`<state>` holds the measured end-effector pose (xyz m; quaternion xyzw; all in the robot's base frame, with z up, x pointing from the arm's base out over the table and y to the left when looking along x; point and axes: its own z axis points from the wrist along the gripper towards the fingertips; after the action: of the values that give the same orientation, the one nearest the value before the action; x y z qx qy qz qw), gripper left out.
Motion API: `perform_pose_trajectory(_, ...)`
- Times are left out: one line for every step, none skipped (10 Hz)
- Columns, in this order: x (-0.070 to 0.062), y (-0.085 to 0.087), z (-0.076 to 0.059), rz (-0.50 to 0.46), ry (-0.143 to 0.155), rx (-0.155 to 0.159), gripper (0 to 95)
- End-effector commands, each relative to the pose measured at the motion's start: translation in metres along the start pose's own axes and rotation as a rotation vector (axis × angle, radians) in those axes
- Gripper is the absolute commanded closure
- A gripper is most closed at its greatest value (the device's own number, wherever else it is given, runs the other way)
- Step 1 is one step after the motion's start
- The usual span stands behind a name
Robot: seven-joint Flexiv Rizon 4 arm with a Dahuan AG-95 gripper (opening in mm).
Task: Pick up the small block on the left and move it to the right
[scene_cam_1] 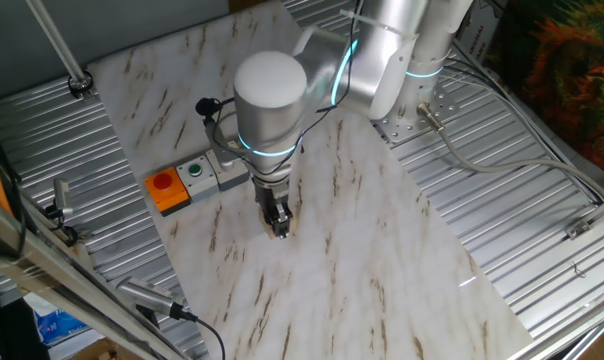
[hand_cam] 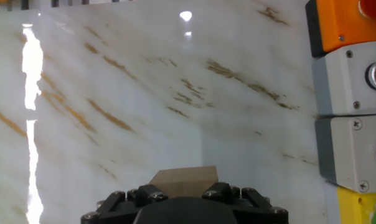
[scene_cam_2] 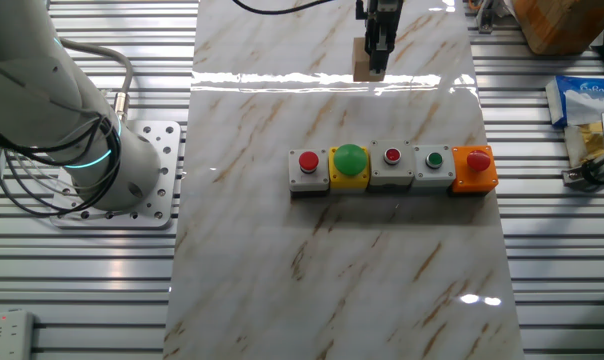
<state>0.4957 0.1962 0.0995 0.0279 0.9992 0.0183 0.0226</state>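
Observation:
The small block [scene_cam_2: 361, 60] is a plain tan wooden cube at the marble board. My gripper [scene_cam_2: 379, 66] holds it from straight above, with the jaws close on either side. In one fixed view the gripper [scene_cam_1: 279, 220] hangs under the white wrist and the block [scene_cam_1: 282, 232] shows at its tips. In the hand view the block [hand_cam: 183, 178] sits between the black jaws of the gripper [hand_cam: 183, 191]. I cannot tell whether the block rests on the board or is just off it.
A row of button boxes [scene_cam_2: 392, 167] lies across the board, from a grey one [scene_cam_2: 308, 170] to an orange one [scene_cam_2: 475, 168]. In the hand view the row [hand_cam: 353, 78] runs down the right edge. The marble board [scene_cam_2: 282, 280] sits on a ribbed metal table [scene_cam_2: 82, 290].

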Motion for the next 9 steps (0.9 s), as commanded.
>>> perform_pose_trajectory(-0.0005, 0.0014, -0.0004, -0.026, 0.051, -0.026, 76.0)
perform_pose_trajectory(-0.0005, 0.0014, -0.0004, -0.088, 0.087, -0.029, 76.0)
perform_pose_trajectory(-0.0005, 0.0014, -0.0004, -0.128, 0.112, -0.046, 76.0)
perform_pose_trajectory(-0.0005, 0.0014, -0.0004, -0.162, 0.131, -0.07, 76.0)
perform_pose_trajectory(-0.0005, 0.0014, -0.0004, -0.171, 0.141, -0.082, 76.0)
perform_pose_trajectory(-0.0005, 0.0014, -0.0004, -0.178, 0.15, -0.083, 76.0)
perform_pose_trajectory(-0.0005, 0.0014, -0.0004, -0.173, 0.156, -0.083, 76.0)
perform_pose_trajectory(-0.0005, 0.0014, -0.0004, -0.166, 0.156, -0.086, 76.0)
perform_pose_trajectory(-0.001, 0.0027, 0.0004, -0.157, 0.156, -0.089, 76.0)
